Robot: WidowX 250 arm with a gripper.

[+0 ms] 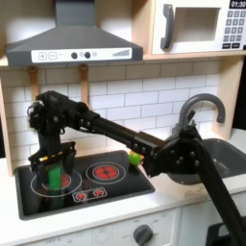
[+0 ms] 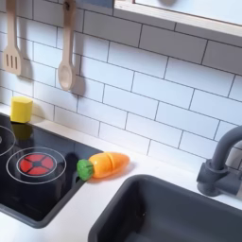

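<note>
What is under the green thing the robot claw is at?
The green cylinder stands on the stove's left red burner. Its base covers the burner's middle. The gripper sits over its top.

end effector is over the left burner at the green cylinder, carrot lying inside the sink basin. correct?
Not quite. The carrot lies on the white counter between the stove and the sink, not in the basin; the second exterior view shows it. The rest holds: in the first exterior view the end effector is at the green cylinder on the left burner.
</note>
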